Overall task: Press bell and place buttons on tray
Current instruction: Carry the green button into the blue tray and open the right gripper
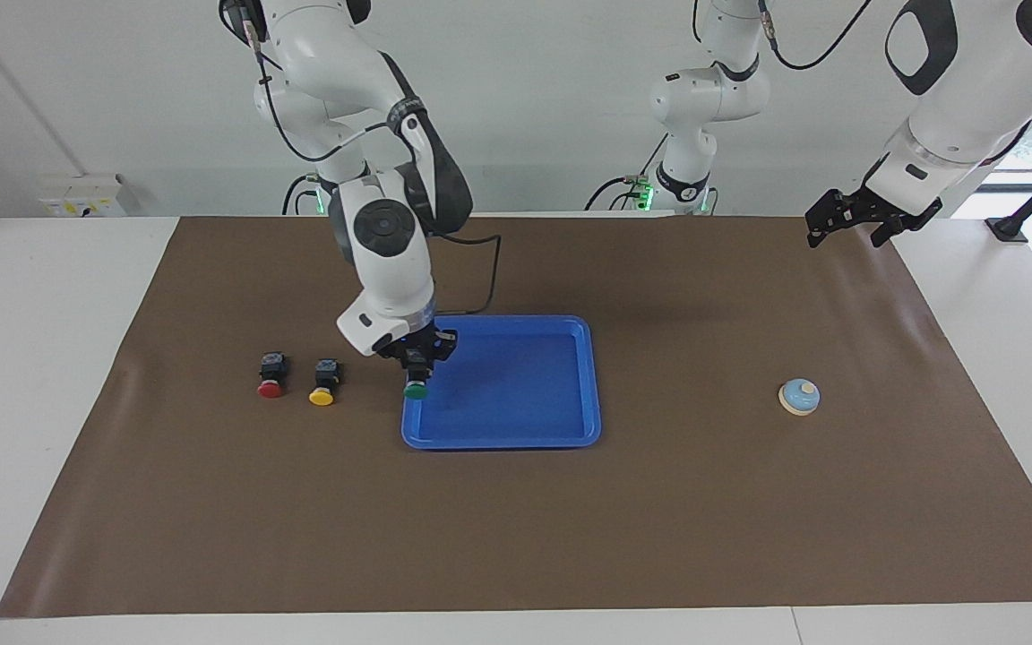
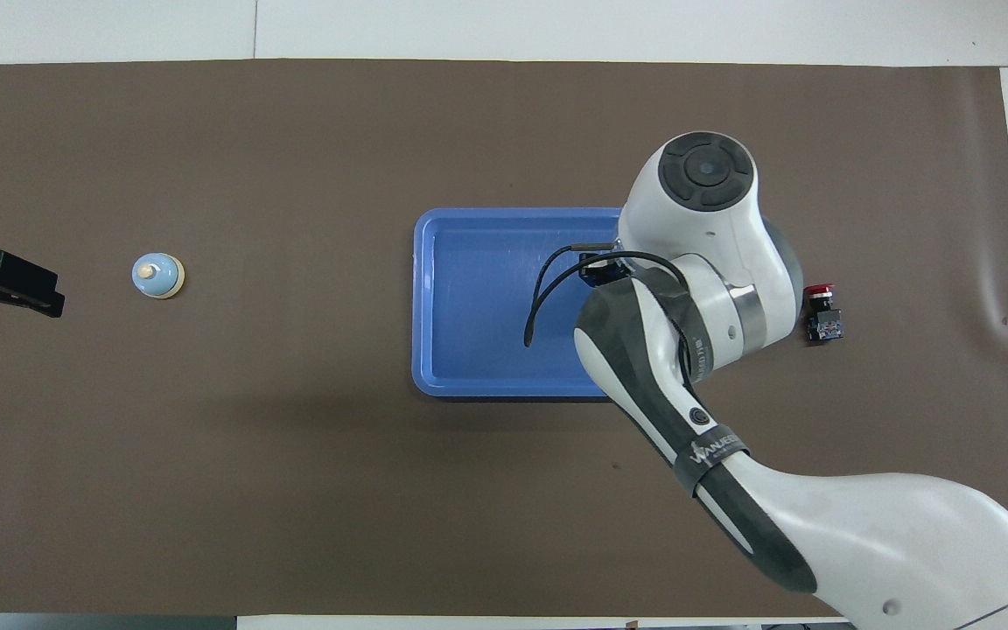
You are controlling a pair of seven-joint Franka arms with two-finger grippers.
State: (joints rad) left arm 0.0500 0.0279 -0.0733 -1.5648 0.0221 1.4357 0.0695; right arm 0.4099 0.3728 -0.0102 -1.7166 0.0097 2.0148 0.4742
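Your right pincer (image 1: 417, 365) hangs over the edge of the tray (image 1: 561, 376) that faces the right arm's end of the desk (image 1: 23, 296). Its fingers are clamped on the black body of the green button (image 1: 415, 390), whose green cap points away from the robots, just above the tray's rim. In the overhead view the arm's white wrist covers the pincer and the button, so you see only a dark bit of the tool over the tray (image 2: 469, 297).

The blue tray sits at the middle of the brown mat (image 1: 516, 520), with nothing lying in the part of it you can see.

Beside the tray, toward the right arm's end of the desk, the yellow button (image 1: 324, 382) lies on the mat, and just beside that, further toward the same end, the red button (image 1: 271, 376). Both lie tipped over with their caps pointing away from the robots. From overhead only the red button (image 2: 822, 313) shows.

Toward the left arm's end, well apart from the tray, the light-blue bell (image 1: 799, 396) stands upright on the mat.

Your left pincer (image 1: 849, 222) waits in the air above the middle of the mat's edge at that end, its jaws wide and holding nothing.
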